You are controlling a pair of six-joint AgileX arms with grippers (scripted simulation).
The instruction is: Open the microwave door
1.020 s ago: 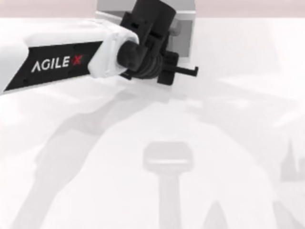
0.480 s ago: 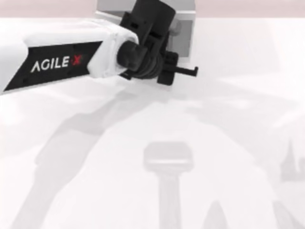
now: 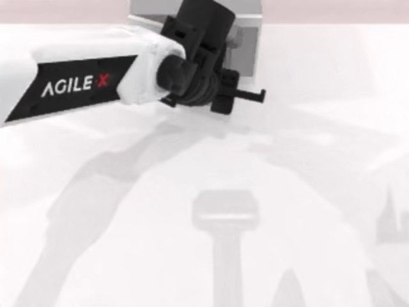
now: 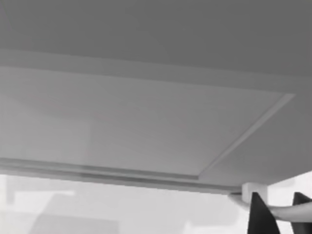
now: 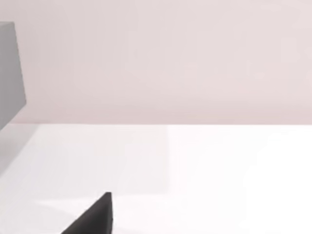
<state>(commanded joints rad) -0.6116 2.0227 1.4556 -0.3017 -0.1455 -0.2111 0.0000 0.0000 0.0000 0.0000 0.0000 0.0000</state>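
- Microwave (image 3: 246,16) stood at the table's far edge — its door (image 4: 146,126) filled my left wrist view.
- Left gripper (image 4: 278,214) gripped the pale handle (image 4: 253,190), fingers closed around it.
- I judged pulling along the door's arc best.

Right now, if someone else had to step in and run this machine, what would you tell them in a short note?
Left gripper: up against the front of the microwave at the far edge of the table. Its dark fingertips sit either side of the pale handle at the door's edge.
Right gripper: out of the top view; its wrist view shows only one dark fingertip over bare table, with a grey corner of the microwave off to one side.
Microwave door: fills the left wrist view; how far it is open cannot be told.
Left to do: swing the door fully open.
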